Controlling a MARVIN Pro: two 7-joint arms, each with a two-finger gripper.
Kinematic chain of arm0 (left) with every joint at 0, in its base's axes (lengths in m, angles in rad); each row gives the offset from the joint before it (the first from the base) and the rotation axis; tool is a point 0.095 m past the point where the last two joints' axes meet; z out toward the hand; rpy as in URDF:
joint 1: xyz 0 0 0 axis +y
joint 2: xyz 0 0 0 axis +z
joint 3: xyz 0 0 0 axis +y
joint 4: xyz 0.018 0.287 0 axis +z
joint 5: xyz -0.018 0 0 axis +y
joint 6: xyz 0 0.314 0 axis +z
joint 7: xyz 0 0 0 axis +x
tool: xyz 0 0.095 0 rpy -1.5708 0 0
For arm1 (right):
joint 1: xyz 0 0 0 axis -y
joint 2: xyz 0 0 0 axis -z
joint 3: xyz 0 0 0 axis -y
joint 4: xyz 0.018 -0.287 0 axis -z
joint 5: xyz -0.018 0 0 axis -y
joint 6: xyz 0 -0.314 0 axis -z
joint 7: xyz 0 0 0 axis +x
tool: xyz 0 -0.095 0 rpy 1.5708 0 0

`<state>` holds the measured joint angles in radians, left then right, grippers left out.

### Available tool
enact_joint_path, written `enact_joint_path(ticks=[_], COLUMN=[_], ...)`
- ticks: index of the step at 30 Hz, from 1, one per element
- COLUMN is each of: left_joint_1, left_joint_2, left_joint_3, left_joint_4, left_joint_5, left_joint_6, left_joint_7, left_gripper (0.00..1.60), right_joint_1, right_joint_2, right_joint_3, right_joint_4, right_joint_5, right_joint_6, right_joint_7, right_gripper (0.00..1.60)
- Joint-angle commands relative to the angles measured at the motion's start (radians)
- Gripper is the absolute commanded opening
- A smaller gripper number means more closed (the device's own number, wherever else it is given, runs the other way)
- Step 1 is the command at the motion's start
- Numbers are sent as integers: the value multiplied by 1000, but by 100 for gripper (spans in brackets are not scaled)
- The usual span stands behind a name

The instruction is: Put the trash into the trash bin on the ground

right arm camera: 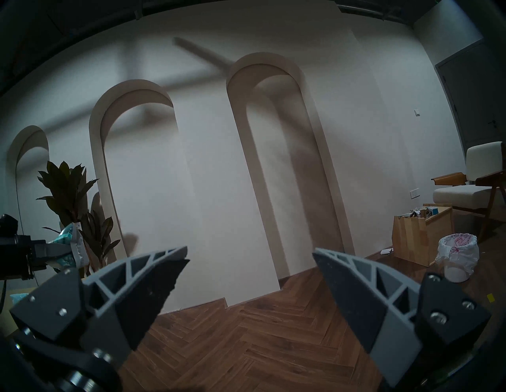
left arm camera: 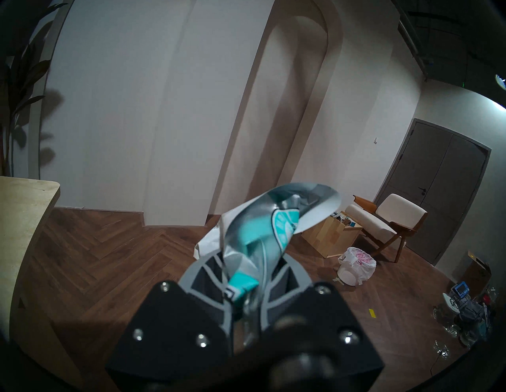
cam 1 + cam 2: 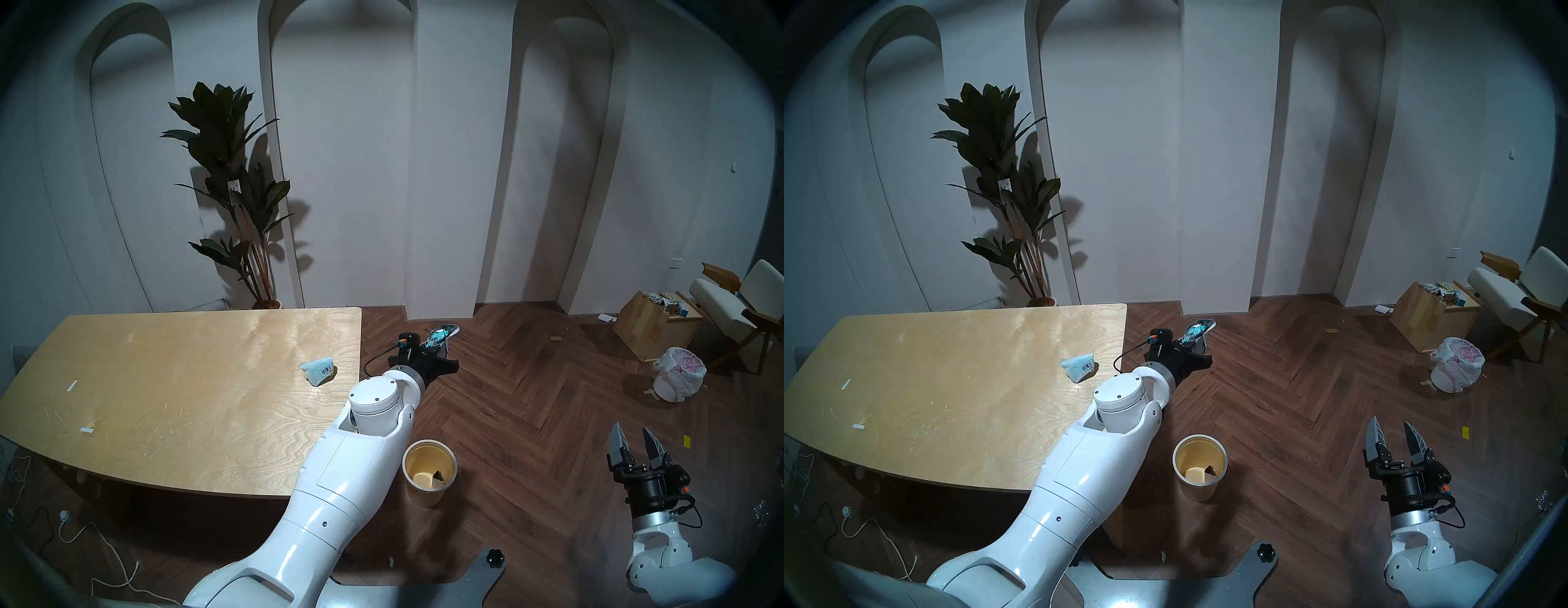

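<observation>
The left pincer [image 3: 437,346] is clamping a crumpled teal-and-clear blister pack [image 2: 253,241] above the floor, beyond the cream bin [image 3: 429,472]. A pale blue barcoded packet [image 3: 319,370] is lying near the tabletop [image 3: 169,403] edge. The right pincer [image 3: 633,442] is gaping wide, holding nothing.

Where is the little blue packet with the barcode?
In the head views the pale blue packet lies on the wooden table, near its right edge, beside the left arm.
</observation>
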<state>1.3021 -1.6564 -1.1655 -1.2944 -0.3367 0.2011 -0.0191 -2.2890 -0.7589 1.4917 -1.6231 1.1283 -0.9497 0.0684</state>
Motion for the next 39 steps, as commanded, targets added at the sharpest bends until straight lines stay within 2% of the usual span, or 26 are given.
enact_joint_path(ticks=[1,7,10,13,18,25,29,39], left_joint_1=[-88,-115,-136,-143,-172,-195,-212,-239], left_joint_2=[-46,-66,-82,-87,-108,-124,-135,-150], left_joint_3=[0,1,2,2,2,3,3,2], left_joint_4=[31,82,122,135,183,224,263,330], left_joint_5=[6,13,18,19,23,27,32,38], left_joint_6=[-6,-9,-13,-15,-24,-35,-49,-81], left_joint_7=[16,35,49,53,71,84,96,112], left_gripper=[0,0,0,0,0,0,0,0], right_joint_1=[-89,-143,-187,-200,-263,-328,-395,-487], right_joint_2=[26,37,49,54,69,70,66,44], right_joint_3=[38,71,113,133,213,274,331,424], right_joint_4=[-85,-133,-168,-177,-216,-261,-308,-389], right_joint_5=[15,33,51,58,83,101,117,137], right_joint_6=[-9,-7,-7,-7,1,15,34,102], right_joint_7=[-11,-35,-60,-70,-109,-140,-168,-214], right_gripper=[160,160,160,160,160,160,160,160])
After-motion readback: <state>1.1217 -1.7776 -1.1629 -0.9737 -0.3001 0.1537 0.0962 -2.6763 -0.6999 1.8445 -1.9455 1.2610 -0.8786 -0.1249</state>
